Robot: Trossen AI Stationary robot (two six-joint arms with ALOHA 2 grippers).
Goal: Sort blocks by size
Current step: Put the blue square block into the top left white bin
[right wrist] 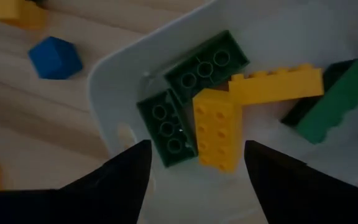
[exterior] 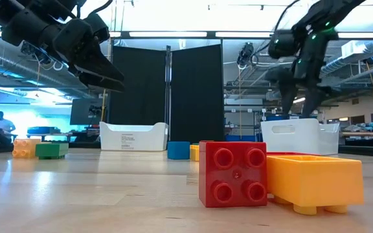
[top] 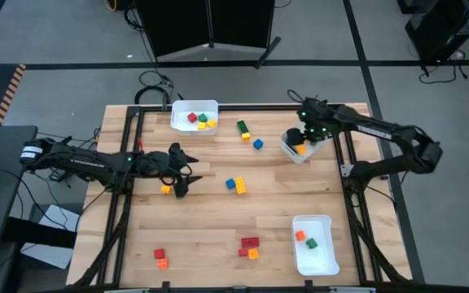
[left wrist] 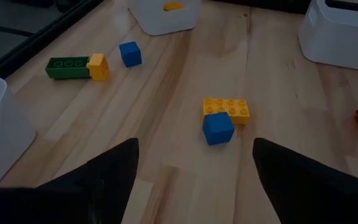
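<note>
Blocks lie scattered over my wooden counter (top: 218, 220) and in three white bins. My right end effector (top: 306, 134) hangs over the bin at the far right (top: 287, 146), fingers spread and empty; below it in that bin lie two dark green bricks (right wrist: 194, 87), two yellow bricks (right wrist: 219, 127) and a lighter green one (right wrist: 334, 102). My left end effector (top: 182, 173) hovers above the counter left of centre, fingers parted with nothing between them. Just ahead of it sit a blue cube (left wrist: 218, 128) touching a yellow brick (left wrist: 227, 109). Farther off, a long green brick (left wrist: 68, 67) touches a small yellow block (left wrist: 97, 66), with another blue cube (left wrist: 130, 54) near them. Red and orange blocks (top: 249, 247) rest near the front edge.
</note>
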